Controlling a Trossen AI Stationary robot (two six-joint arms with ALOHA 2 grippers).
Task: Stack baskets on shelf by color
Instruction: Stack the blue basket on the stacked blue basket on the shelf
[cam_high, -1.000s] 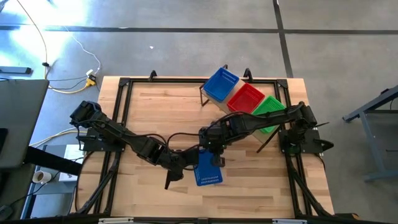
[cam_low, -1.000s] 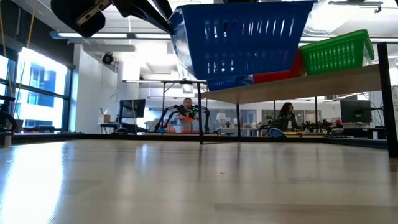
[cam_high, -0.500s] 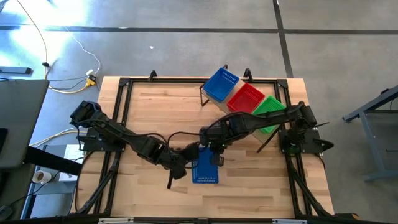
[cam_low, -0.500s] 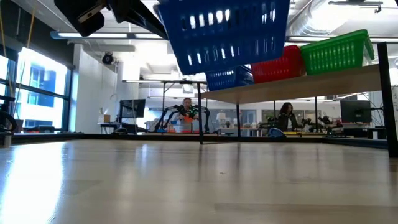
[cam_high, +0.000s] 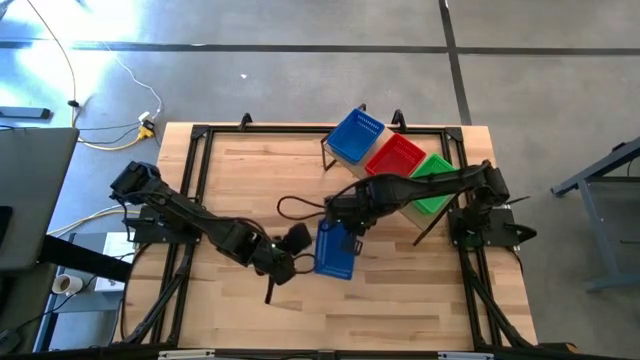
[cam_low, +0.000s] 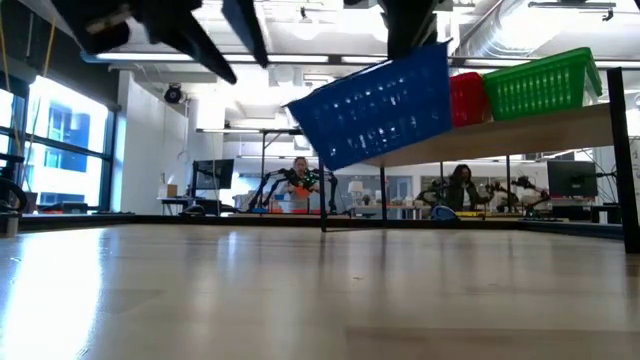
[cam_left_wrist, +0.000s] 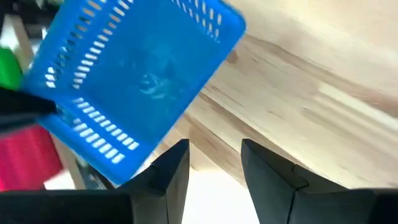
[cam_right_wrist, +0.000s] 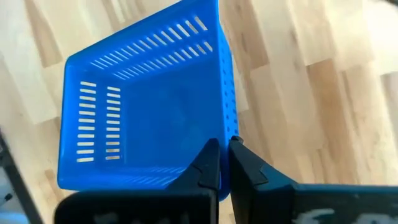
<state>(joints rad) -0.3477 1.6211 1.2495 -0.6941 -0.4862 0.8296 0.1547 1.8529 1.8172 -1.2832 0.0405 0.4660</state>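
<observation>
The right gripper, jaws pinched on the rim of 1 blue basket, holds it tilted above the desk, with the shelf beyond; the left gripper gapes empty alongside.

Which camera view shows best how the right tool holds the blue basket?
The right wrist view: the right tool pinches the blue basket wall. High view shows them small; low view only the tilted basket; left wrist view its inside.

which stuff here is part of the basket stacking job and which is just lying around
Job:
- held blue basket, in right gripper
- blue, red, green basket on shelf
- left gripper, open beside it

Lying about:
- cables on floor
- tape roll
</observation>
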